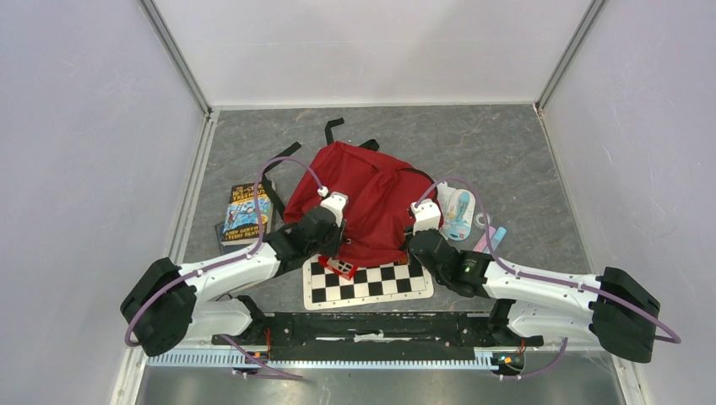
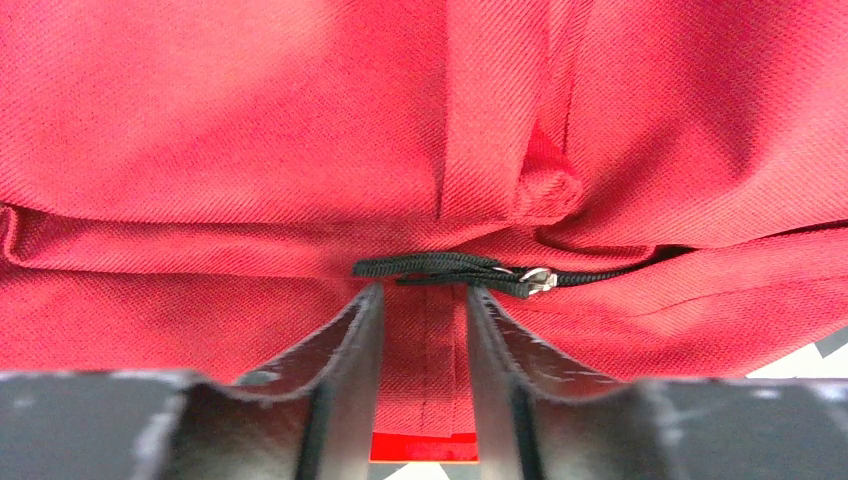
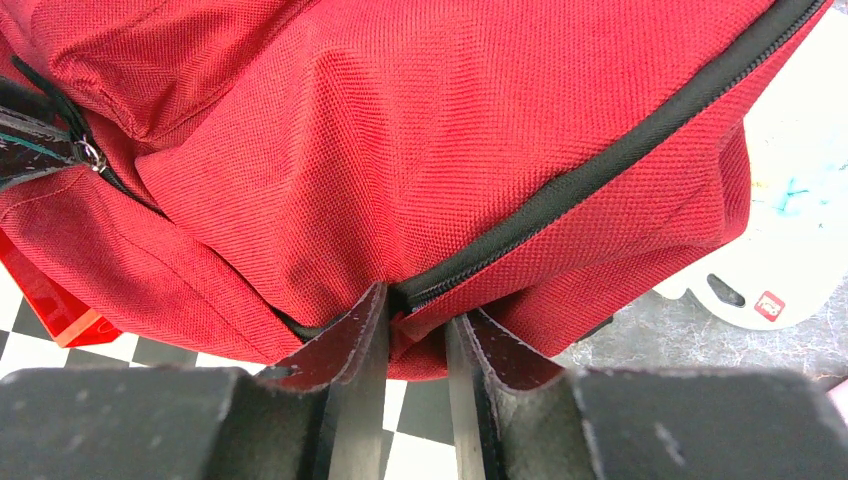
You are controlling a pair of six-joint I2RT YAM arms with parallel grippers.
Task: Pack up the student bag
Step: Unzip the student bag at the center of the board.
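Your student bag (image 1: 363,190) lies slumped mid-table, its near edge over the chequered mat (image 1: 371,285); the right gripper (image 3: 415,310) pinches the fabric at the zip (image 3: 620,150); the left gripper (image 2: 425,300) straddles a fold just short of the pull cord (image 2: 450,268), fingers partly apart, and you cannot tell whether it bites; pull now and the cloth may slip, the cord lying beyond the tips; the book (image 1: 250,211) and white pack (image 1: 457,211) wait beside the bag; a red block (image 1: 341,268) crowds its near edge.
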